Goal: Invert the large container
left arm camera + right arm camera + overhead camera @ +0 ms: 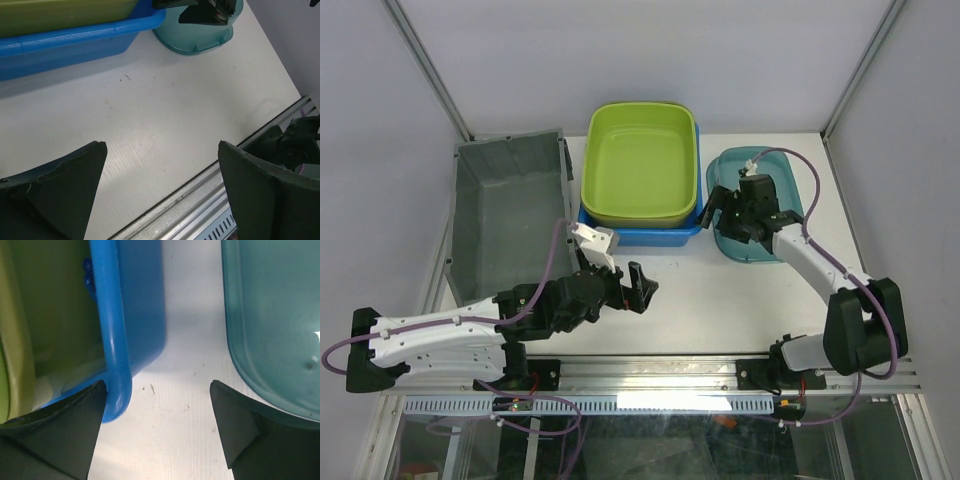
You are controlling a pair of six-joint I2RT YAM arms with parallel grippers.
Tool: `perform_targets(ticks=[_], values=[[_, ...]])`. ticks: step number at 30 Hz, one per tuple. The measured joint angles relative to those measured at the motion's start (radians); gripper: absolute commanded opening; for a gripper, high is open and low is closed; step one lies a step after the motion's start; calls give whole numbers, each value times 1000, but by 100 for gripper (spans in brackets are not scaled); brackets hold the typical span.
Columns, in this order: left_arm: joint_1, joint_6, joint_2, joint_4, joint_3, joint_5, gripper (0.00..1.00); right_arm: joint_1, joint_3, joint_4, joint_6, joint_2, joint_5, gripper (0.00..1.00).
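The large container is a grey bin (pixel 505 215) at the table's left side. Its open side shows to the top view, and it stands upright, flat on its base. My left gripper (pixel 638 285) (pixel 162 150) hovers open over bare table, right of the bin and not touching it. My right gripper (pixel 725 205) (pixel 157 385) stands open over the gap between the blue tub (pixel 112 340) and the teal container (pixel 270 315). Its left fingertip is close beside the blue tub's corner rim. Nothing is between either pair of fingers.
A green tub (pixel 640 160) sits nested in the blue tub (pixel 640 236) at the back centre. The teal container (pixel 750 160) lies at the right, partly under my right arm. A metal rail (pixel 660 372) runs along the near edge. Frame posts stand at the back corners.
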Motion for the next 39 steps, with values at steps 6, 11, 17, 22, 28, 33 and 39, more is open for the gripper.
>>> perform_targets(ticks=[6, 11, 17, 22, 28, 33, 39], values=[[0, -4, -18, -12, 0, 0, 99, -85, 76, 39, -8, 145, 17, 86], [0, -3, -13, -19, 4, 10, 99, -153, 218, 23, -19, 288, 130, 86], [0, -3, 5, -32, 18, 25, 99, -214, 288, -7, -24, 323, 179, 87], [0, 3, 7, -34, 20, 27, 99, -207, 228, -5, -31, 233, 153, 88], [0, 19, 42, -42, 51, 27, 99, -203, 43, -14, -34, -85, 147, 89], [0, 23, 66, -42, 69, 26, 99, -293, -116, -32, -26, -277, 173, 90], [0, 29, 87, -39, 70, 27, 99, -395, -192, -45, 13, -193, 151, 88]])
